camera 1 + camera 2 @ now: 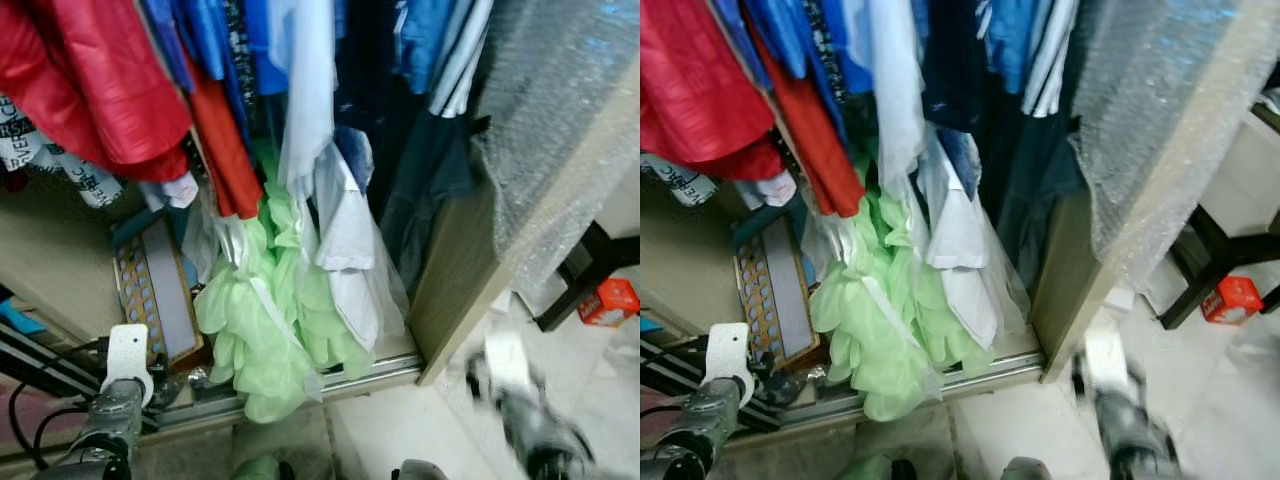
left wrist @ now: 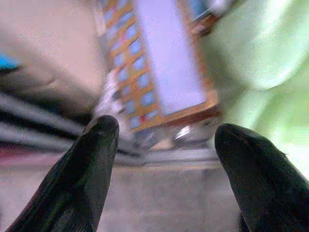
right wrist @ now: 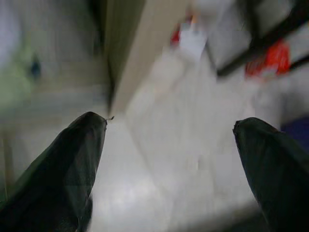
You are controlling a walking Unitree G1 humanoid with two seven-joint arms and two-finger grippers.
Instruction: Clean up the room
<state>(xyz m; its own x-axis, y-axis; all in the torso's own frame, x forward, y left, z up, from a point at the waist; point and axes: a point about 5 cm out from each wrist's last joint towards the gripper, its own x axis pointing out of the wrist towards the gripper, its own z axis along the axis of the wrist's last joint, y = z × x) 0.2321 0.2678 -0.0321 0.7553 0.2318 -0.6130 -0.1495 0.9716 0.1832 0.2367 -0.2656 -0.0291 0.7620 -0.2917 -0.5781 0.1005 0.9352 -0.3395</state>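
Left eye view: open wardrobe [image 1: 455, 290], hanging clothes [image 1: 120, 90], green garment [image 1: 265, 330] spilling onto bottom rail beside board [image 1: 160, 290]. Left gripper [image 2: 164, 140] open, empty, near board. Right gripper [image 3: 169, 145] open over floor [image 3: 159, 183].

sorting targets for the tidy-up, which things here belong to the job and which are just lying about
Job:
green garment spilling onto the wardrobe track
white shirt hanging low
framed board leaning inside
left gripper, open

Lying about:
red jacket on the rail
orange box on the floor
bubble wrap
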